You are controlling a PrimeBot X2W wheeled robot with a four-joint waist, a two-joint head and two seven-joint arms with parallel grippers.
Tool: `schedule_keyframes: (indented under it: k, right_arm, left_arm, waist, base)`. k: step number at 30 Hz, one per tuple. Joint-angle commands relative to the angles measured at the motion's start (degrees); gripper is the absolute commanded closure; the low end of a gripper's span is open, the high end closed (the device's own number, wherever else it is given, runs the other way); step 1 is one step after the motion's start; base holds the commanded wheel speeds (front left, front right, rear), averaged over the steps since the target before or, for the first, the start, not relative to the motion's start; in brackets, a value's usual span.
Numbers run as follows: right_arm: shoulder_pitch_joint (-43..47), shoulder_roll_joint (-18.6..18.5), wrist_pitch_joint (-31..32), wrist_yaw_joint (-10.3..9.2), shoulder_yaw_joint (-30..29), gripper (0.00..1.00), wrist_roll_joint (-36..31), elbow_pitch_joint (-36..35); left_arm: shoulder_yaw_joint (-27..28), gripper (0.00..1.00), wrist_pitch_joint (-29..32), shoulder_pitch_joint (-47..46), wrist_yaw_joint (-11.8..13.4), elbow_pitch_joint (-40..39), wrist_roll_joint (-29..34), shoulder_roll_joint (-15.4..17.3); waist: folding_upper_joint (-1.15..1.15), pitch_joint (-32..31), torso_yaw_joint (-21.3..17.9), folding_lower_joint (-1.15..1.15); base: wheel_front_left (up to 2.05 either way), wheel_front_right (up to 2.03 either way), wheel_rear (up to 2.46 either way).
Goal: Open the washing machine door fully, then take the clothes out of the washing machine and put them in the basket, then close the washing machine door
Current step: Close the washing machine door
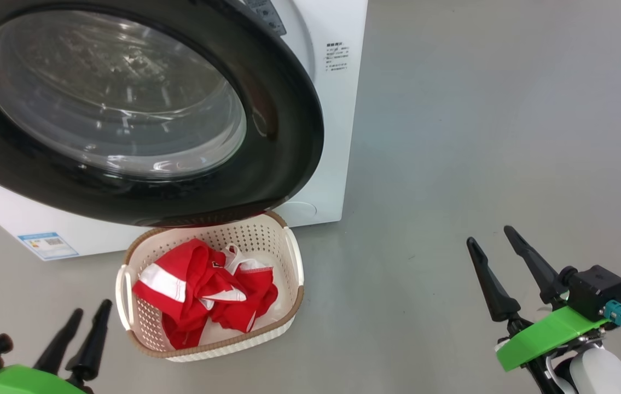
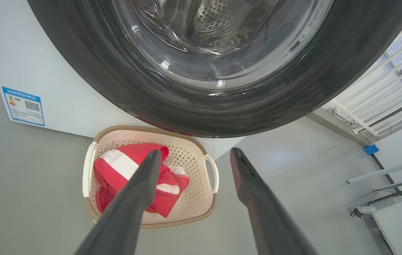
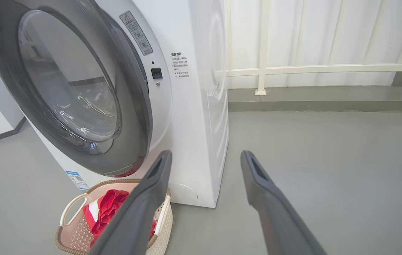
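The washing machine [image 1: 337, 109] is white, and its glossy black round washing machine door [image 1: 288, 137] stands a little off the front at its right edge, where the latch slot [image 3: 156, 72] shows. Below the door, the cream basket [image 1: 266, 235] sits on the floor holding the red and white clothes [image 1: 201, 284]. My left gripper [image 1: 92, 307] is open and empty at the lower left, just left of the basket. My right gripper [image 1: 489, 235] is open and empty over bare floor, well right of the basket. The left wrist view looks past the open left gripper [image 2: 195, 151] at the clothes [image 2: 123, 166].
A blue label [image 1: 47, 245] is stuck low on the machine's front. Grey floor [image 1: 480, 137] stretches to the right of the machine. A white railing [image 3: 264, 67] runs behind it. A wheeled stand [image 2: 381, 205] stands at the far right in the left wrist view.
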Motion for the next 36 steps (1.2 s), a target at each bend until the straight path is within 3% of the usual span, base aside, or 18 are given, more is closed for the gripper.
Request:
schedule_keyframes:
  k: [1,20,36]
  right_arm:
    - [0.73,-0.72,-0.69,0.09,0.56,0.00,0.79,-1.18]
    - [1.91,-0.85,-0.69,0.09,-0.26,0.00,0.66,-1.54]
    - [1.00,-0.27,-0.69,0.09,-0.99,0.00,0.53,-1.82]
  left_arm:
    - [4.52,0.00,-0.68,-0.48,-0.18,0.01,2.64,1.24]
    - [32.57,0.00,-0.72,10.53,-0.18,-3.15,38.16,-15.97]
    - [44.63,0.00,-0.72,13.10,-0.18,-12.58,55.84,-26.10]
  waist:
    - [0.00,-0.21,-0.12,0.00]
    - [0.00,-0.70,-1.06,0.00]
    - [0.00,-0.32,-1.62,0.00]
  base:
    - [0.00,0.00,0.00]
    - [0.00,0.00,0.00]
    - [0.00,0.00,0.00]
